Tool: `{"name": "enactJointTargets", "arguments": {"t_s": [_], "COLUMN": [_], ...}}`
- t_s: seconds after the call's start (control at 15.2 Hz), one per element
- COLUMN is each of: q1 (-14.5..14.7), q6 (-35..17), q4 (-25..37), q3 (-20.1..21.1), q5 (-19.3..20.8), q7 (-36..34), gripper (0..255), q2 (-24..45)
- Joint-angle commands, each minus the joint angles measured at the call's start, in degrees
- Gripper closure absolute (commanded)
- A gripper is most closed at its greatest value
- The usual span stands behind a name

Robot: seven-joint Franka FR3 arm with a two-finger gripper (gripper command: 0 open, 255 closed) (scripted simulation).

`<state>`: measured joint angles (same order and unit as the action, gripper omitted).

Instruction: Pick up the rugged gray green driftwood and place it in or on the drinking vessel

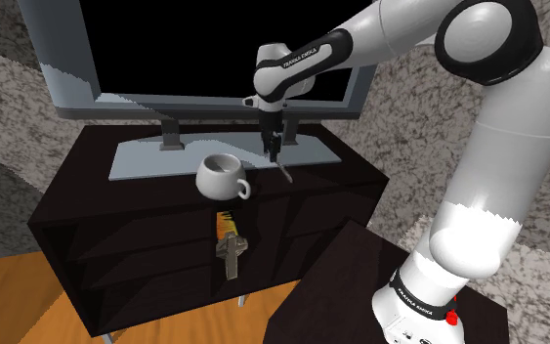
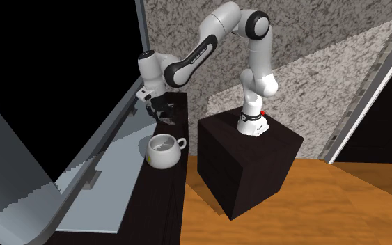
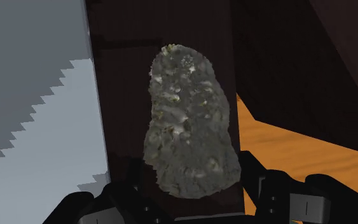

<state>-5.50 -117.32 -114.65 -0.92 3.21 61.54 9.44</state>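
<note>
The all-black two-finger gripper [image 3: 190, 175] is released, its fingers straddling the near end of the rugged grey-green lump of driftwood [image 3: 187, 121]. The driftwood lies on the dark cabinet top [image 1: 87, 210] near the white handled cup [image 1: 222, 176]. Lower until the fingers flank the piece's mid-thickness, centre it, then close squarely before lifting

– where's the shoulder camera?
– high beside the stand [image 1: 351, 283], looking down past it to the mug [image 1: 222, 176] on the table [image 1: 160, 195].
– the second?
– close to the mug, looking along the table past it toward the stand. both share mug, arm [image 1: 497, 127] and stand.
– wrist?
– near the mug, tight on the tabletop.
</note>
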Motion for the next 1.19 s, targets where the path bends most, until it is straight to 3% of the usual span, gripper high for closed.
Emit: {"name": "enactJointTargets", "arguments": {"t_s": [0.0,0.92,1.12], "q1": [0.03,0.08,2.13], "q6": [1.53,11.04,12.11], "q4": [0.71,6.89,9.88], "q3": [0.03,0.07,1.78], "q5": [-0.03,-0.18,-0.46], "q7": [0.03,0.48,-3.14], "gripper": [255,255,255], "q2": [-0.79,-4.14,-2.03]}}
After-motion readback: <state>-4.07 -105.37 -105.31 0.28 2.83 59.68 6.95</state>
